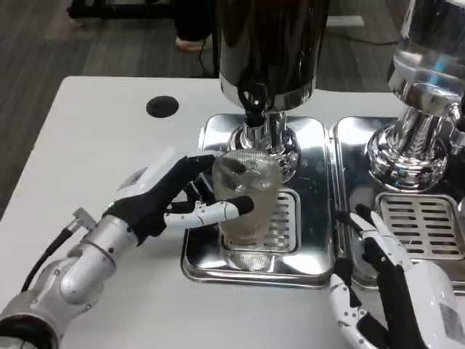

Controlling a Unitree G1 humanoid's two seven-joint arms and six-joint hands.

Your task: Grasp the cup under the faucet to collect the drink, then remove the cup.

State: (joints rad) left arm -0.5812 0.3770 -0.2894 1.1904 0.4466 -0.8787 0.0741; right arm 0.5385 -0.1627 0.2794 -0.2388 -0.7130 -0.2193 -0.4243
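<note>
The left hand [171, 200] grasps the clear cup [247, 196], which stands on the steel drip tray [218, 269] beneath the dark dispenser's faucet [254, 109]. The right hand [389, 291] hovers released near the worktop [94, 145] front edge.

I see the clear ribbed cup [245, 207] upright between my left hand's [171, 200] fingers [214, 211], under the faucet [254, 116].

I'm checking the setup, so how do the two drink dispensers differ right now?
The left dispenser has a dark tank; the right dispenser has a clear one. A cup, held by the left hand, sits on the left dispenser's tray; the right dispenser's tray holds none. Both have chrome bases.
</note>
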